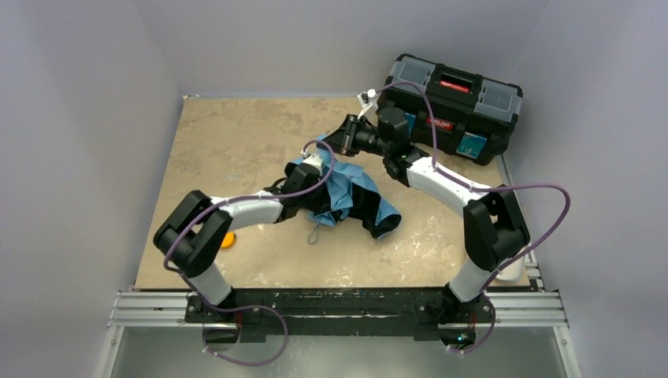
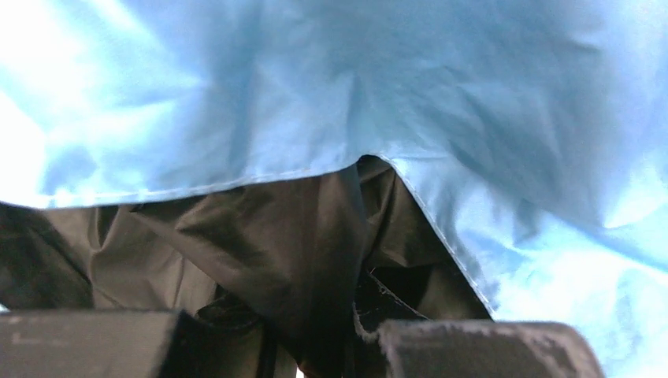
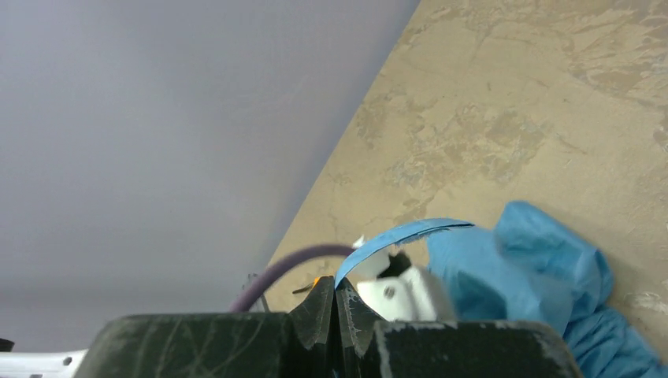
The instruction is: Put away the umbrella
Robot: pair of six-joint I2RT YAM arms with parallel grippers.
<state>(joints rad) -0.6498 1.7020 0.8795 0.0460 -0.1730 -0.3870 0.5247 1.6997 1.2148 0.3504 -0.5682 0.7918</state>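
Observation:
The umbrella lies crumpled mid-table, light blue outside and black inside. My left gripper is at its left end. In the left wrist view the fingers stand partly apart with bunched black canopy fabric pressed between them, under light blue fabric. My right gripper hovers just behind the umbrella. Its jaws are shut on a thin light blue strap that arcs back to the canopy.
A black toolbox with a closed lid stands at the back right corner. A small orange tape measure lies by the left arm. A grey cord loop lies in front of the umbrella. The left arm's purple cable runs near the right jaws.

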